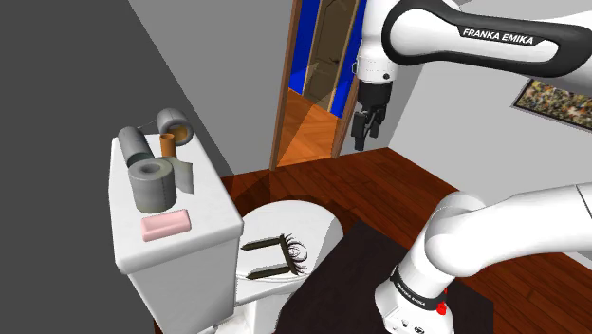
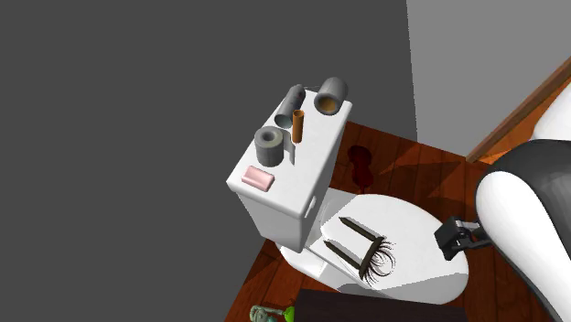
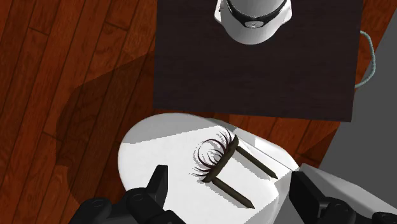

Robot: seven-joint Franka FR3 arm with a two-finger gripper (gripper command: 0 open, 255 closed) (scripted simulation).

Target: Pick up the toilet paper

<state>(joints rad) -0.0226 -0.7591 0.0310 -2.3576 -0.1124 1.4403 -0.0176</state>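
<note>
Gripper (image 1: pixel 361 140) hangs high over the closed toilet seat lid (image 1: pixel 304 213), out in front of the tank lid (image 1: pixel 209 209). In the wrist view its fingers (image 3: pixel 158 184) stand apart, clasping nothing.

Toilet paper roll (image 1: pixel 152 182): grey, upright at mid tank lid, with a loose sheet trailing beside it.

At one end of the tank lid are two lying grey rolls (image 1: pixel 174 125) and a brown cardboard tube (image 1: pixel 167 144). A pink soap bar (image 1: pixel 166 225) sits at the opposite end.

A dark two-pronged bristled object (image 1: pixel 277 256) lies on the seat lid, just below the tank lid.
</note>
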